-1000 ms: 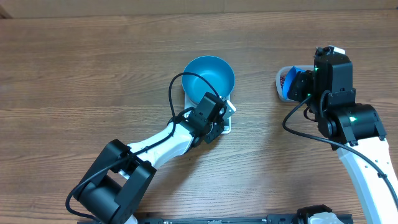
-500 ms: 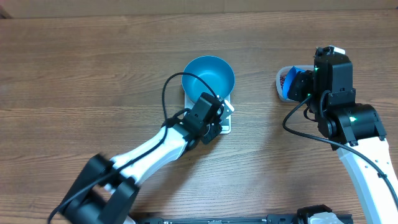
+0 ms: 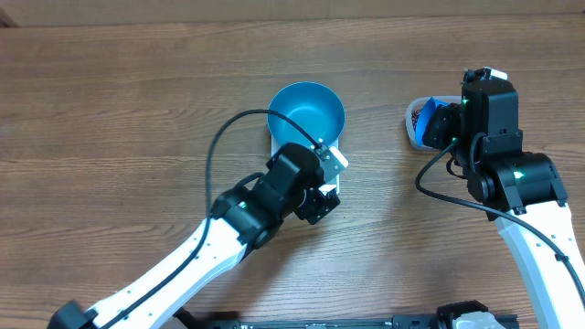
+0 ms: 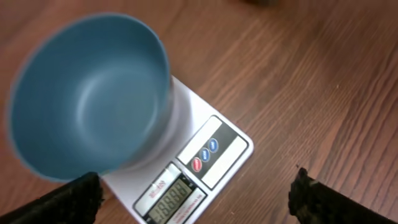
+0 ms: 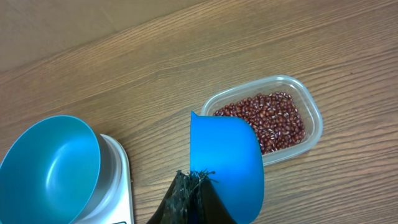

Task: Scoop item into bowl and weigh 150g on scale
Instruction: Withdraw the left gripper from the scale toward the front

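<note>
Plainly, the beans (image 5: 267,118) are not something I can pinch: tiny, hard, smooth ovals lying loose, which I judge will roll and scatter at any tilt, light singly but weighty enough as a heap. They sit in the clear tub (image 5: 314,124), well apart from the bowl (image 3: 306,111), so they must travel by the scoop (image 5: 227,162). My right gripper (image 5: 189,199) is pressed together on its handle end, which is the sensible place to hold such a light, stiff piece of plastic. The scoop hangs just beside the tub, and no beans show on the face I can see. My left gripper (image 4: 196,199) is spread wide and pinching nothing, above the display end of the scale (image 4: 214,146). The bowl stands on that scale, empty. It looks rigid, slick and light, likely to slide if nudged, and its rim is the place to take it. By count: one bowl, one scale, one tub, one scoop — and beans past counting.
</note>
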